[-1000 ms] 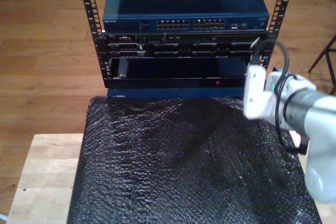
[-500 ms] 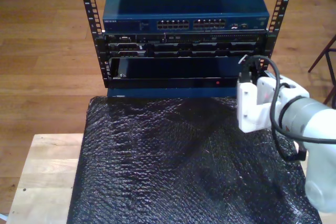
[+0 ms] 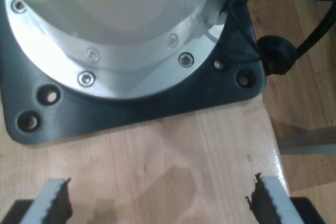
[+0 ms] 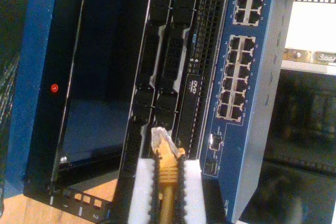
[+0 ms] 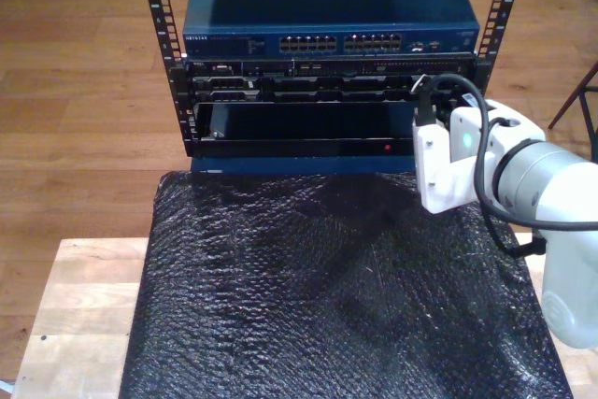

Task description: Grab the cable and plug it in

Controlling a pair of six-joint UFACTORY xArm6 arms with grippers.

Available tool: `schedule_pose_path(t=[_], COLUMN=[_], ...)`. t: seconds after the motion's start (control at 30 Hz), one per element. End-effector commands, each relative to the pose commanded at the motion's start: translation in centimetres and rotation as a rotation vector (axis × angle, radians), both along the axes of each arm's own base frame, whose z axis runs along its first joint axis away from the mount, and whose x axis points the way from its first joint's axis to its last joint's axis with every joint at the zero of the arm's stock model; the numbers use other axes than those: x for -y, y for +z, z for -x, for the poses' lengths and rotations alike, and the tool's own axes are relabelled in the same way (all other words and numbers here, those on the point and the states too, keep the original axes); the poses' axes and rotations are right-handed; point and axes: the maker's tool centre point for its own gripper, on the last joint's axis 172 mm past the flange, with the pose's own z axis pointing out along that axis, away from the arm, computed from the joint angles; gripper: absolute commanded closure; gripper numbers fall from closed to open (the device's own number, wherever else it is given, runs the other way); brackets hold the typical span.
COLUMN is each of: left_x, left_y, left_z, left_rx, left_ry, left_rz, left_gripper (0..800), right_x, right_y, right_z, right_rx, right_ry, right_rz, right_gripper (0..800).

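Note:
The yellow-orange cable (image 4: 168, 182) is pinched between the white pads (image 4: 140, 192) of my second gripper (image 4: 167, 169), which is shut on it. Its clear plug (image 4: 159, 139) points at the rack's black panels, short of the blue switch (image 4: 262, 103) and its rows of ports (image 4: 234, 77). In the exterior view the second arm's white wrist (image 5: 450, 161) hovers before the rack's front, towards that view's right, below the switch (image 5: 327, 7). My first gripper (image 3: 157, 198) is open over bare wood (image 3: 173, 150), facing an arm's round base (image 3: 105, 35).
A black bubble-wrap mat (image 5: 327, 287) covers the wooden table (image 5: 84, 306) in front of the rack. Perforated rack posts (image 5: 159, 16) flank the switch. A red round badge sits on the low black unit. A black base plate (image 3: 157, 103) and black plug (image 3: 275, 53) lie near the first gripper.
The second arm has shifted towards the exterior view's left and slightly up, closer to the rack front, with the cable still in its gripper.

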Motion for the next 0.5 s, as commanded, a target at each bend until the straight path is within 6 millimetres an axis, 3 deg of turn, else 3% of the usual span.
schedule_pose_path(t=[0.23,0.5], left_x=[0.0,0.0], left_y=[0.0,0.0], left_z=[0.0,0.0], left_rx=[0.000,0.000], left_ry=[0.000,0.000], left_rz=[0.000,0.000], left_gripper=[0,0], right_x=[-0.1,-1.3], right_y=[-0.9,1.1], right_z=[-0.8,-4.0], right_rx=[-0.015,0.103], right_ry=[0.003,0.029], right_rz=[0.007,-0.067], right_gripper=[799,799])
